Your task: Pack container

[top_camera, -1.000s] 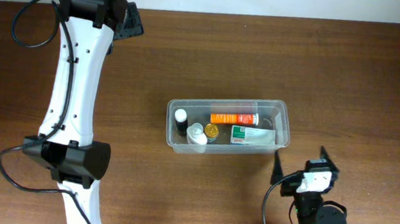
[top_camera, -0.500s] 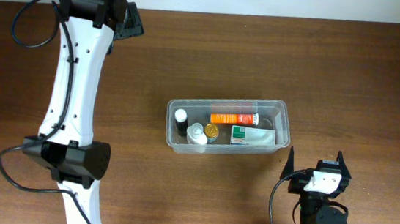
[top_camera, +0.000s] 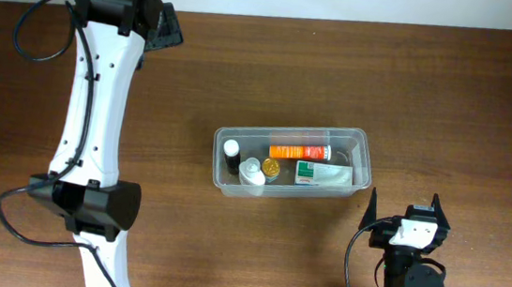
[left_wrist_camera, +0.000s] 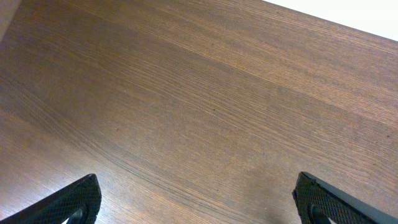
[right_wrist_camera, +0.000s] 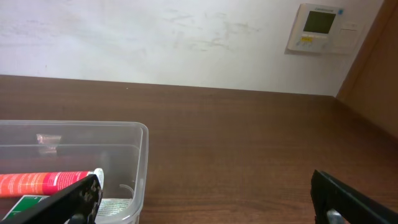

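Your container (top_camera: 219,166) sits upright on the table (top_camera: 457,106), a little right of the middle in the overhead view, with its long side running left to right. Inside it, an orange tube (top_camera: 300,152) lies along the far wall. A green-and-white box (top_camera: 326,175) lies beside it along the near wall. At the left end stand a dark bottle (top_camera: 231,150), a white-capped bottle (top_camera: 252,172) and a gold-lidded jar (top_camera: 271,167), close together.

Your right gripper (top_camera: 403,206) is near the container's near right corner, not touching it. Its jaws are spread wide and there is nothing between them. The right wrist view shows the container's end wall (right_wrist_camera: 140,163) and the orange tube (right_wrist_camera: 43,183) to the left of the gripper (right_wrist_camera: 205,202). Beyond them are bare wood and a pale wall carrying a small panel (right_wrist_camera: 318,28).

Your left gripper (top_camera: 162,23) is well apart, at the far left of the table. Its jaws (left_wrist_camera: 199,205) also stand wide over bare wood and hold nothing.
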{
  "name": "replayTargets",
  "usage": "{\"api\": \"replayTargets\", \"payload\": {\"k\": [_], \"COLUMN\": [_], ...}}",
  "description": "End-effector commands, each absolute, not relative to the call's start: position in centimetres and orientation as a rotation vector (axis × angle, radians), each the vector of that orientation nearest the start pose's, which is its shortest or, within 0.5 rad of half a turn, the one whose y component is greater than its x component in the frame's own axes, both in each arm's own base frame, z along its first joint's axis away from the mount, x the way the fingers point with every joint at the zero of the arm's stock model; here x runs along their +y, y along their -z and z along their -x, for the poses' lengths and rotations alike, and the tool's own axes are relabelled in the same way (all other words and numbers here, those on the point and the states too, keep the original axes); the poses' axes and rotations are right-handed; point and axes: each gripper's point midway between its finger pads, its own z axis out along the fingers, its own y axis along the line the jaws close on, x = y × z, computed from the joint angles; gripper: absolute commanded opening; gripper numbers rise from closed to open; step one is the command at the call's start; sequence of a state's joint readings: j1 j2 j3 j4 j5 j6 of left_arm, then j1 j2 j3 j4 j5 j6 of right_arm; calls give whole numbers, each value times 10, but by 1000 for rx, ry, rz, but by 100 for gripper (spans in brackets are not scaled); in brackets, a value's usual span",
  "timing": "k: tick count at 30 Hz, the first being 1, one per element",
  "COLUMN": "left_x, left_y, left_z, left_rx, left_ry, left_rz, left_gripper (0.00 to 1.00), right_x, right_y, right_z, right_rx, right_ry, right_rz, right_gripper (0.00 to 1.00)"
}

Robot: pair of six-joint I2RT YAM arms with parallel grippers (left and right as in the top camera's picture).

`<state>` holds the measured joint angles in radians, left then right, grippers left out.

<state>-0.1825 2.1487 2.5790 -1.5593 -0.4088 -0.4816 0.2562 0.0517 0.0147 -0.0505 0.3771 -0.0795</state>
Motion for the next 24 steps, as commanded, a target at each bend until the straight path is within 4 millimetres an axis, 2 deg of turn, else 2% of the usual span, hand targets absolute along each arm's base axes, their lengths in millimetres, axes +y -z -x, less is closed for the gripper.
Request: {"api": "replayTargets", "payload": {"k": [1, 9, 17, 21, 24], "left_x": [-17, -46, -75, -77, -68], "left_y": [-307, -376, -447, -475, -495], "left_z": [-457, -417, -354, -323, -300], "left_rx": [2479, 2344, 2188, 2117, 2057], "left_ry": [-293, -166, 7, 80, 123], "left_rz": [486, 403, 289, 257, 260], "left_gripper": [99, 99, 100, 100, 99], "right_x": [-4, -4, -4, -4, -4], "right_y": [-154, -154, -154, -154, -154], "right_z": [-244, -244, -244, -244, -244], "right_rx": [1663, 1663, 1663, 1663, 1663], "right_ry": [198, 198, 198, 198, 198], "right_rz": [-18, -18, -18, -18, -18], "right_gripper": [98, 98, 98, 98, 98]}}
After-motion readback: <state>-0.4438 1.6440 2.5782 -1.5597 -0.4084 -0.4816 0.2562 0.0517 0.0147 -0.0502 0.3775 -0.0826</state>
